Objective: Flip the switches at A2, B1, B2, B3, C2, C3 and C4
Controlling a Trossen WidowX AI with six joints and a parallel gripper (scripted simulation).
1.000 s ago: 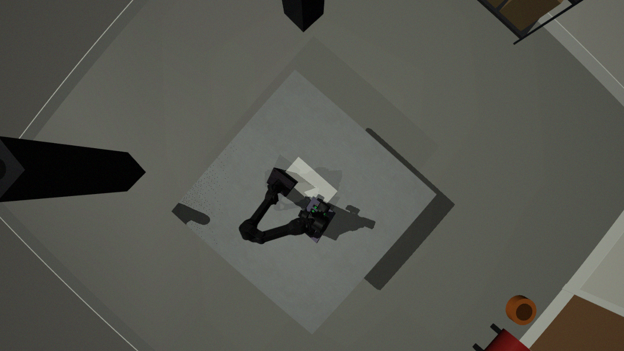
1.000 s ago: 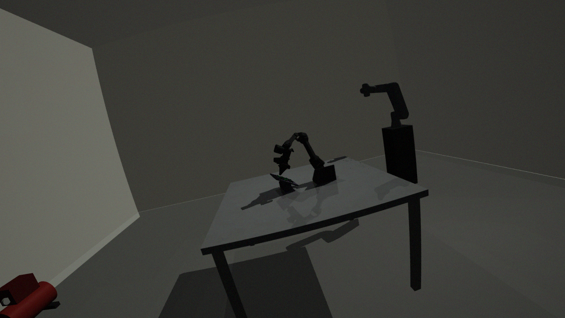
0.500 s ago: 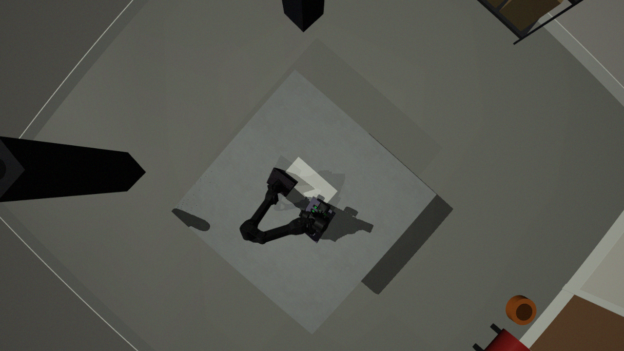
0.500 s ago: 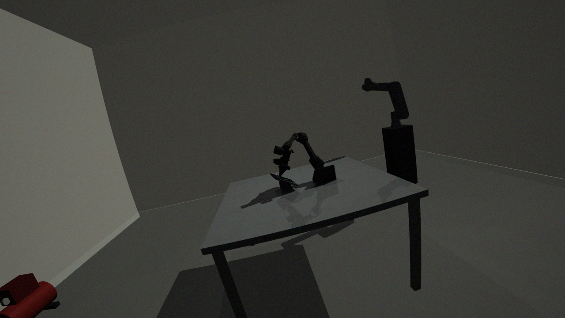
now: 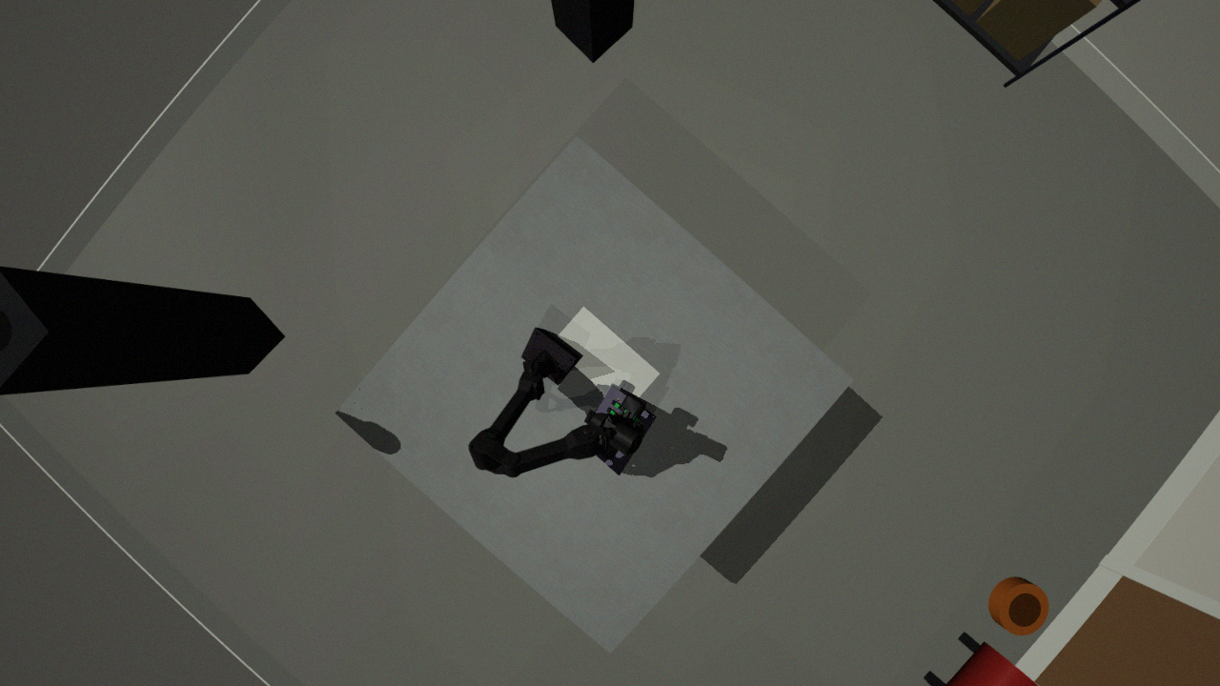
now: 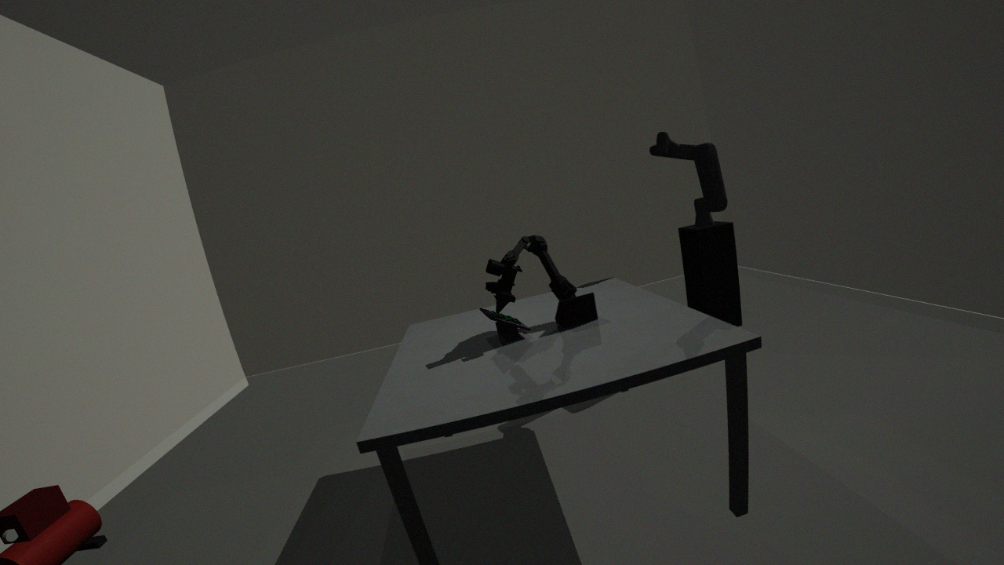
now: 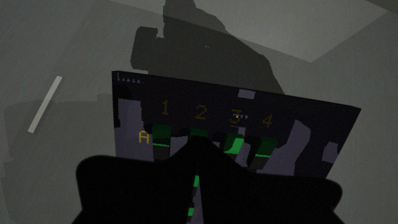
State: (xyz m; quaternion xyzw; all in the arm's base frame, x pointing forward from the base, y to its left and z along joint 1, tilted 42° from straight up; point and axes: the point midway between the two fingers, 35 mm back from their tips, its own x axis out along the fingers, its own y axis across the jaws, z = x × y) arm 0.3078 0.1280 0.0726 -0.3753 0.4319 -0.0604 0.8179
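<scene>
The tilted dark switch panel (image 5: 618,465) (image 6: 518,323) (image 7: 193,93) stands on a support. My gripper (image 6: 499,311) (image 7: 199,141) is shut and empty, with its tip at switch A2 (image 7: 199,133), touching or very near. In the wrist view, only A2's green far part shows. Switches A1 (image 7: 161,134), A3 (image 7: 234,144) and A4 (image 7: 266,147) show green faces; A1 and A4 also show a dark part nearer the gripper. Two green switch parts (image 7: 196,181) (image 7: 190,212) show through the narrow slit between the finger bodies. The fingers hide most of rows B and C, so their tilts cannot be told.
The panel stands on the grey table (image 5: 528,255) (image 6: 603,351), in front of the arm's base (image 5: 547,353) (image 6: 576,310). A pale rectangle (image 5: 597,332) lies beside it. Off the table are a black pedestal with another arm (image 6: 712,274) and an orange pot (image 5: 1016,604). Shadows darken the panel.
</scene>
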